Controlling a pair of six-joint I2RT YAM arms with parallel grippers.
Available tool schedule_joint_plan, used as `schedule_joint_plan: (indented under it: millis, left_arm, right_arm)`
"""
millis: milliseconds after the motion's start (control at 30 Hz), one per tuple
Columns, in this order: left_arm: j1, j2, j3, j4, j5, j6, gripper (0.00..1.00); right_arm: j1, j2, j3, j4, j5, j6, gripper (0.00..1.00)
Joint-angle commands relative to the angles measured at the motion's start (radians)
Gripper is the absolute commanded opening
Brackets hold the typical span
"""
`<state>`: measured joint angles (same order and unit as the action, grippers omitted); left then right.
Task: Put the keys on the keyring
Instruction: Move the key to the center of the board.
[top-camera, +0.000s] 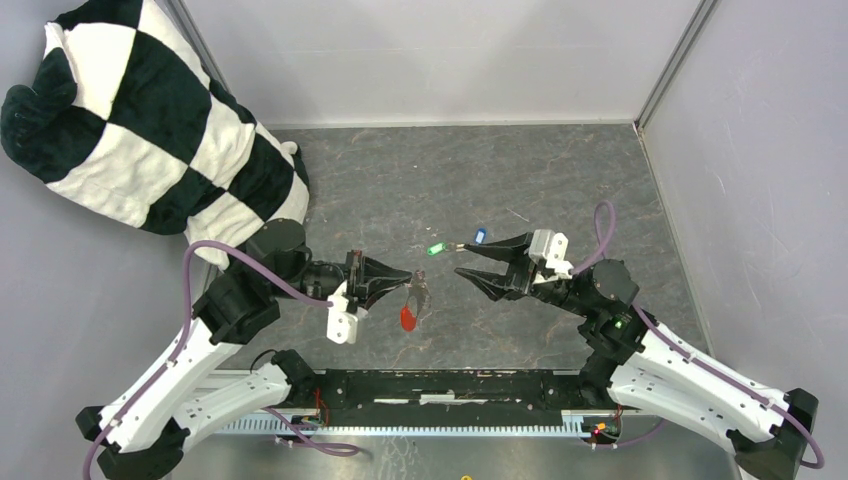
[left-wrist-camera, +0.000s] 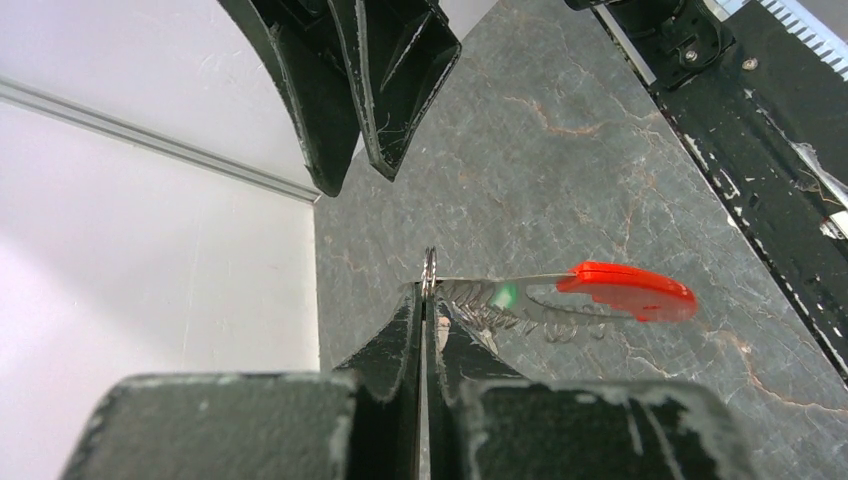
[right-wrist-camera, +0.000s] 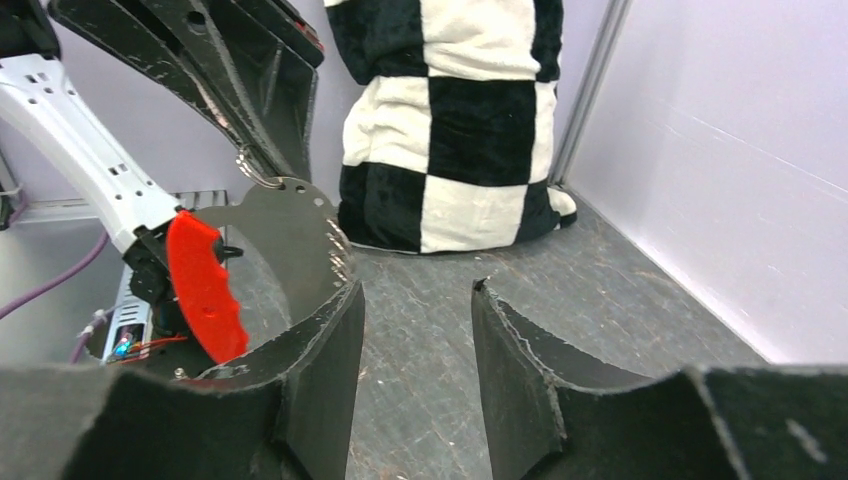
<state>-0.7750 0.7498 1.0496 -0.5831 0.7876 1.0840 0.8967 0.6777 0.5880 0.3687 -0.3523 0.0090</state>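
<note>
l gripper (top-camera: 408, 282) pinched tight on keyring (top-camera: 407, 317), r gripper (top-camera: 463, 259) half open w/ nothing in it.

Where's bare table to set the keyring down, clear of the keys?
Bare table runs along the back wall, from the checkered pillow to the right wall. The centre is crowded: green key and blue key lie by the open right gripper, and the left gripper holds the keyring just opposite.

Keys (top-camera: 433, 250) on the table (top-camera: 450, 170) between left claw (top-camera: 410, 282) and right claw (top-camera: 460, 258), keyring (top-camera: 406, 318) in left claw.
</note>
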Motion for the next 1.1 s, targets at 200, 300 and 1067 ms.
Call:
schedule_joint_plan:
  millis: [200, 300, 1067]
  left_arm:
    - [-0.004, 0.007, 0.016, 0.020, 0.025, 0.009, 0.02]
    - [-0.004, 0.005, 0.017, -0.002, 0.008, 0.048, 0.02]
    - [-0.009, 0.088, 0.114, -0.226, -0.224, -0.366, 0.02]
  right_arm:
    - [0.002, 0.006, -0.007, -0.089, 0.328, 0.017, 0.63]
    - [-0.001, 0.011, -0.028, -0.110, 0.433, 0.054, 0.67]
    - [-0.068, 0.383, 0.030, -0.304, 0.704, 0.410, 0.69]
